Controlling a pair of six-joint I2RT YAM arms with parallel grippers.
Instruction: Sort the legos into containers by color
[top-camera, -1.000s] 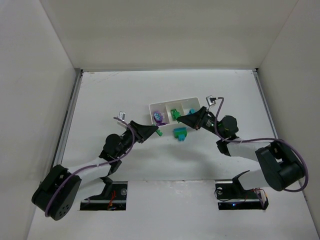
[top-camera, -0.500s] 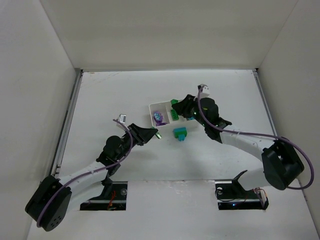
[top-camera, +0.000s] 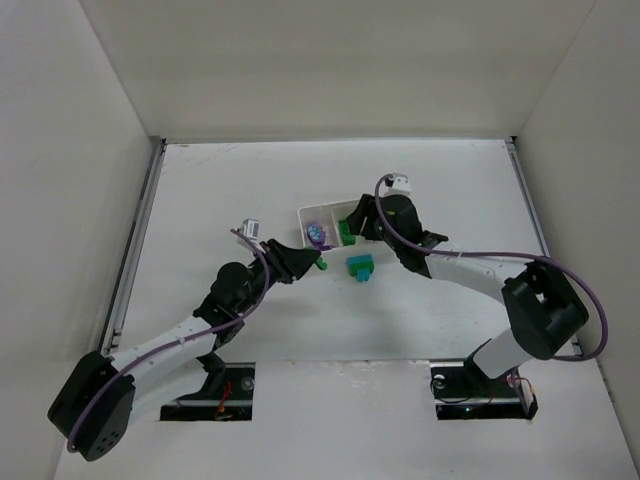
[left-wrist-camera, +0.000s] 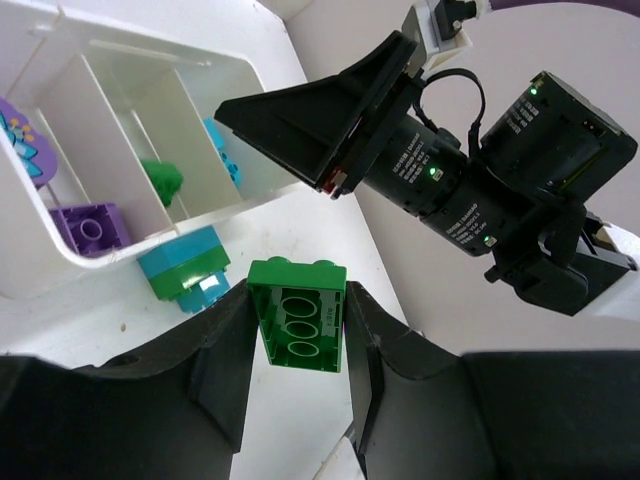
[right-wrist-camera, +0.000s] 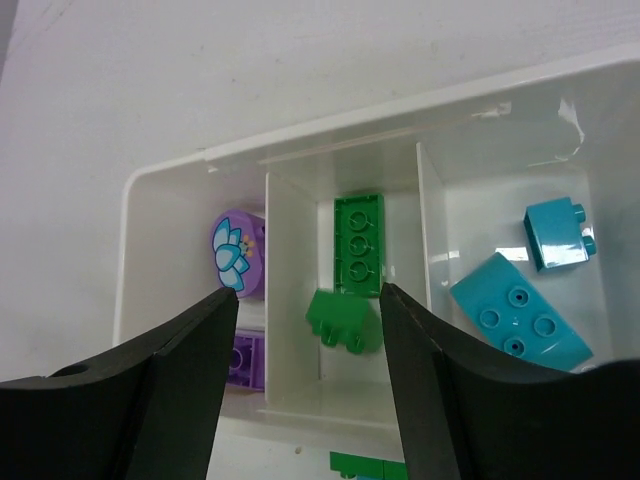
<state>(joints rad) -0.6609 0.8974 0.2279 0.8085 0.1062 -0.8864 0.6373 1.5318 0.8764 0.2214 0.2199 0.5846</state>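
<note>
The right gripper (right-wrist-camera: 306, 296), a second ago closed and out at the right end of the tray (right-wrist-camera: 330, 145), now hangs over its middle compartment. The jaws are drawn wide apart with nothing gripped. A small green brick (right-wrist-camera: 340, 322) lies loose below them, studs turned toward the tray's near wall. Beyond it a long green brick (right-wrist-camera: 358, 243), glossy and showing three hollow tubes, points its long axis from near wall to far wall.

The left gripper (left-wrist-camera: 298, 300) has barely shifted and stays clamped on the held green brick (left-wrist-camera: 298, 318). That brick's hollow face, with three round tubes, is turned to the wrist camera, and its long axis runs along the black fingers (left-wrist-camera: 215, 380).

The tray, of thin-walled white plastic, sits near the middle of the table (top-camera: 200, 190), a little toward the far edge. Its left compartment has a round purple piece (right-wrist-camera: 237, 250) printed with a flower and a square purple brick (right-wrist-camera: 245, 360). The right compartment has a small teal brick (right-wrist-camera: 556, 235) and a larger teal brick (right-wrist-camera: 520, 320) lying askew. A teal-on-green stack (top-camera: 360, 266) stands on the table just off the tray's near wall.
</note>
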